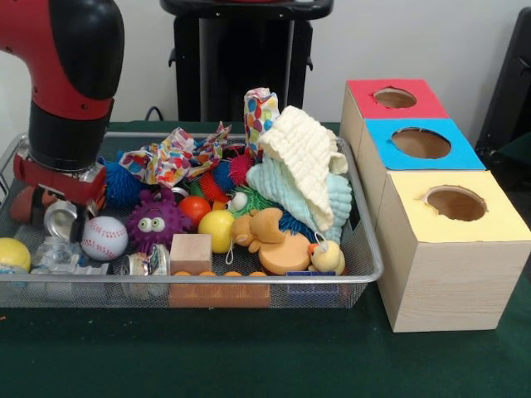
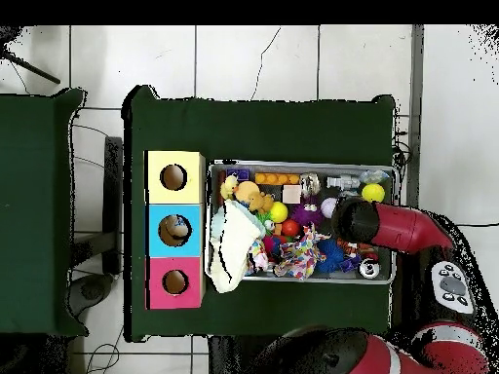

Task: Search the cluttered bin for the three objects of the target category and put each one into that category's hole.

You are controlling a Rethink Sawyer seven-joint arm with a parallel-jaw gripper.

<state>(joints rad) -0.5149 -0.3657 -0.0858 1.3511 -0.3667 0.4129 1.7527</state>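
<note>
A wire mesh bin [image 1: 365, 274] [image 2: 304, 168] is piled with toys, balls, cans, blocks and cloths. My gripper [image 1: 51, 207] is down in the bin's left end in the front view, plainly visible below the black wrist. A silver can [image 1: 63, 220] sits right against it. Close by are a baseball [image 1: 104, 238], a purple fuzzy toy [image 1: 153, 220] and a blue spiky ball [image 1: 123, 184]. To the right of the bin stand three boxes with round holes: the red box [image 1: 394, 99] [image 2: 174, 282], the blue box [image 1: 421, 143] [image 2: 174, 230] and the yellow box [image 1: 456, 203] [image 2: 174, 176].
A cream cloth [image 1: 307, 157] over a light blue cloth [image 1: 319, 199] rises high at the bin's right end. A patterned cloth [image 1: 174, 157] lies at the back. A wooden block [image 1: 191, 253], a yellow ball [image 1: 216, 230] and a rubber duck [image 1: 328, 257] lie along the front.
</note>
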